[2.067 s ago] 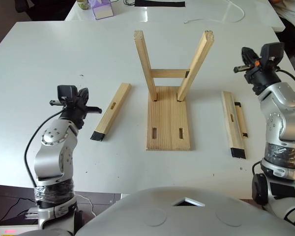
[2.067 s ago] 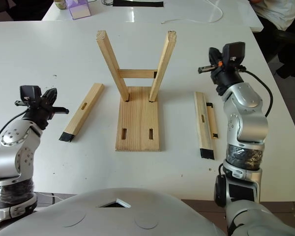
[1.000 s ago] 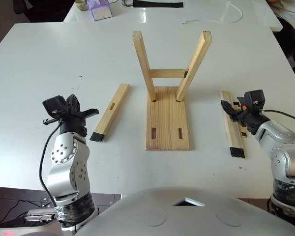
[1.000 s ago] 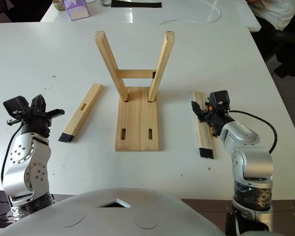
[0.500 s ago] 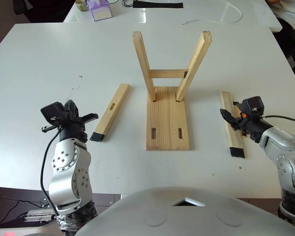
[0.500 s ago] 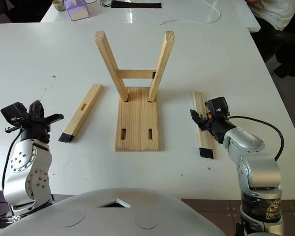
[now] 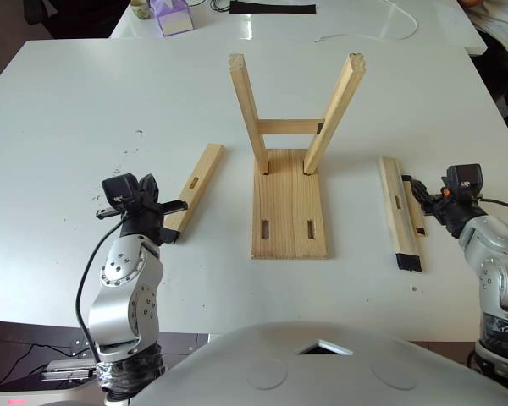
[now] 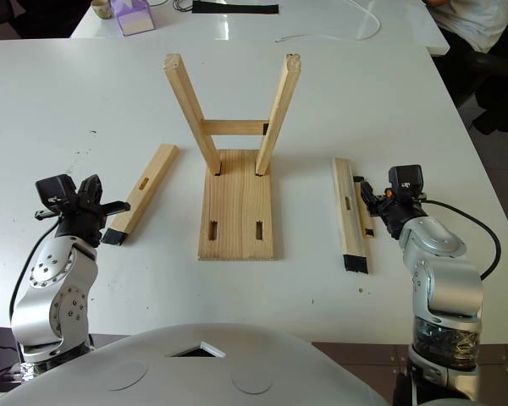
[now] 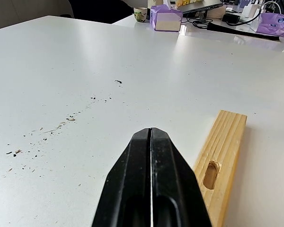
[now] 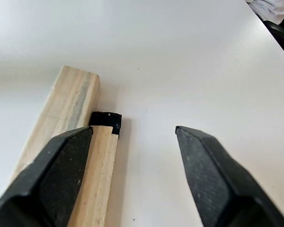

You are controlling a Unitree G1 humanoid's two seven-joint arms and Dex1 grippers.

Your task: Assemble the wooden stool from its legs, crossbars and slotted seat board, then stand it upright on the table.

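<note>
The slotted seat board (image 7: 289, 211) lies flat mid-table; two legs (image 7: 247, 110) (image 7: 334, 110) joined by a crossbar (image 7: 289, 127) stand in its far slots. A loose leg (image 7: 192, 190) with a black end lies to its left. My left gripper (image 7: 171, 205) is shut and empty, low beside that leg's near end; the left wrist view shows its closed fingertips (image 9: 150, 137) next to the slotted leg (image 9: 222, 151). Right of the board lie another leg (image 7: 399, 211) and a thin crossbar (image 7: 416, 211). My right gripper (image 10: 133, 130) is open just over the crossbar's black far end (image 10: 105, 119).
A purple box (image 7: 171, 15), a cup (image 7: 140, 8), a black strip (image 7: 271, 7) and a white cable (image 7: 368, 32) sit on the far table. Dark specks (image 9: 61, 124) dot the table left of the loose leg. The table's front edge is close behind both arms.
My left gripper has moved right, up to the loose leg's near end. My right gripper has shifted right, from over the right leg to the thin crossbar's far end.
</note>
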